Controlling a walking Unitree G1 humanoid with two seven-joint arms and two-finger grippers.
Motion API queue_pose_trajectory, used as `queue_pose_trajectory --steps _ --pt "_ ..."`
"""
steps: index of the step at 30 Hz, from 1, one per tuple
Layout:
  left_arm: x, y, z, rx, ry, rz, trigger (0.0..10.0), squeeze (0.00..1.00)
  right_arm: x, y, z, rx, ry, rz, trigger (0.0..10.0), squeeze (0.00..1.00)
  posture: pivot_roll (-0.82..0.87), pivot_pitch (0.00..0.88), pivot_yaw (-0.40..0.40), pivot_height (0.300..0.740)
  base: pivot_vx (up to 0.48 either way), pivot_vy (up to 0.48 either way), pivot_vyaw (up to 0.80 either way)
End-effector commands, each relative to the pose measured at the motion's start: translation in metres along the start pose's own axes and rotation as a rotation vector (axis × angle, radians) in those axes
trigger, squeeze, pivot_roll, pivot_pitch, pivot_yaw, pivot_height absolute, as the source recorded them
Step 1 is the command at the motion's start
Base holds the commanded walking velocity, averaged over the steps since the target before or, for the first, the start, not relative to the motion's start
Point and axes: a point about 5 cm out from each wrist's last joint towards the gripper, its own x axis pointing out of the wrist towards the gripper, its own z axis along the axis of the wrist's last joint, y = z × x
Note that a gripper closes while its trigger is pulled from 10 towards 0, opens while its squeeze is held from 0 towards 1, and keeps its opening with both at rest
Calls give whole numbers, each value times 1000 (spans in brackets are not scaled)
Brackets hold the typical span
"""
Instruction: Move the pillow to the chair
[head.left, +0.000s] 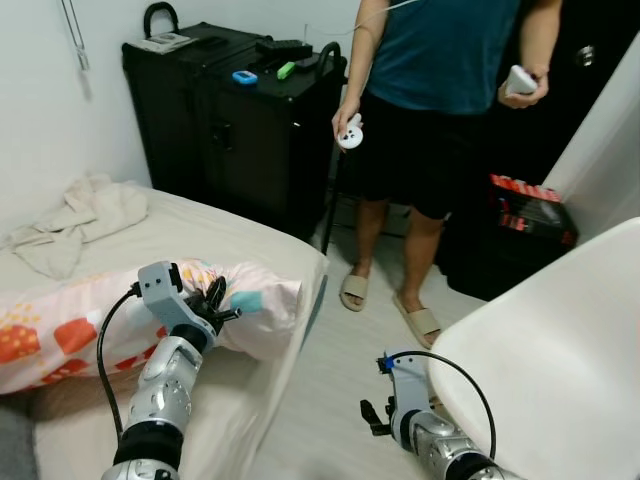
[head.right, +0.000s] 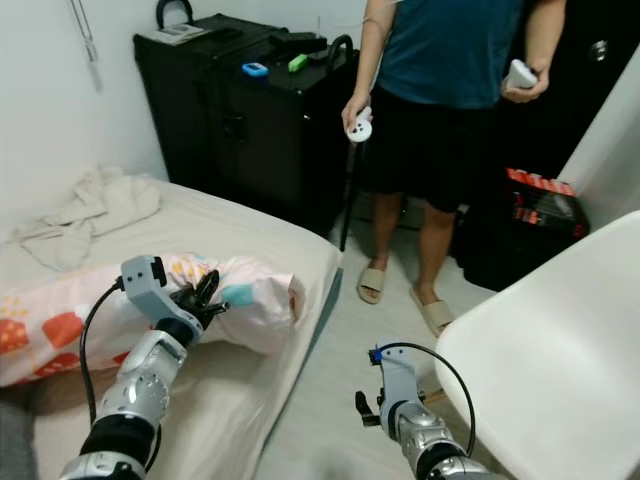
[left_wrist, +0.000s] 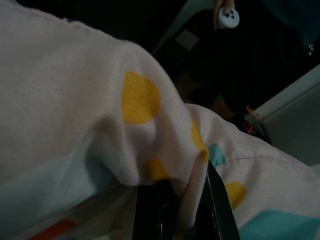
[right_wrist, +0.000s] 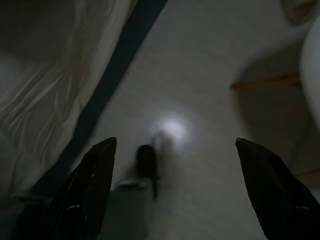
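while the pillow (head.left: 70, 325) lies along the near edge of the bed (head.left: 240, 235), the left gripper (head.left: 215, 300) sits at its right end, and the left wrist view shows its 2 black fingers (left_wrist: 217, 210) pinched on a fold of the pink, dotted pillowcase. the pillow rests wholly on the mattress, its right corner close to the bed's foot. a crumpled cream cloth (head.left: 75, 220) lies further back on the bed, beside the white wall (head.left: 50, 100).

the right gripper (right_wrist: 175, 165) hangs low over the pale floor (head.left: 340, 370), between the bed's edge and the white chair (head.left: 560, 350); its 2 fingers stand wide apart with nothing between them. the chair occupies the right foreground, its seat bare, well apart from the pillow.

beyond the bed's foot stand 2 black cases (head.left: 240, 120), set against the wall, with small items on their lids, among them a blue one (head.left: 244, 77) and a green one (head.left: 286, 70). a person (head.left: 440, 100) in a teal shirt, dark shorts and sandals stands on the floor beside the cases, holding a white controller (head.left: 350, 132) in each hand. a dark box with red markings (head.left: 525, 210) sits on the floor behind the chair.
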Motion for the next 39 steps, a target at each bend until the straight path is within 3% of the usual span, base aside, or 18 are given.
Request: queue_pose_trajectory --steps 1,11,17,19,23,24,26,27,29,33,39 --pt "4 -8 2 28 -20 -33 10000 0 -1 -3 -2 7 10 -10 10000 0 -4 40 -82 740 0 0 -681" --pt "0 -7 -11 35 -2 -17 10000 0 0 -1 1 -1 6 -1 10000 0 3 40 -91 740 0 0 -678" --pt "-12 4 -36 46 81 40 10000 0 0 0 -1 -7 13 1 10000 0 12 34 -96 740 0 0 -681" --pt "-27 18 -54 -5 138 87 10000 0 -1 -1 -6 -13 32 -3 10000 0 14 33 -96 740 0 0 -678" --pt "-36 23 -64 -30 173 104 10000 0 -1 -1 -9 -15 42 -5 10000 0 14 33 -96 740 0 0 -681" --pt "-51 30 -80 -11 248 118 10000 0 -2 -2 -15 -14 57 -9 10000 0 20 33 -97 740 0 0 -681" --pt "-58 34 -86 2 287 129 10000 0 -2 -3 -17 -14 62 -10 10000 0 20 33 -97 740 0 0 -681" --pt "-69 41 -97 6 350 167 10000 0 -3 -2 -19 -14 68 -10 10000 0 26 34 -96 740 0 0 -681" --pt "-76 45 -102 -6 379 196 10000 0 -3 -2 -19 -14 70 -10 10000 0 27 34 -96 740 0 0 -681" --pt "-105 60 -121 -79 478 326 10000 0 -3 -1 -23 -16 81 -10 10000 0 33 35 -91 740 0 0 -681" --pt "-118 59 -133 -134 528 360 10000 0 -3 1 -24 -18 84 -5 10000 0 36 33 -89 740 0 0 -681"
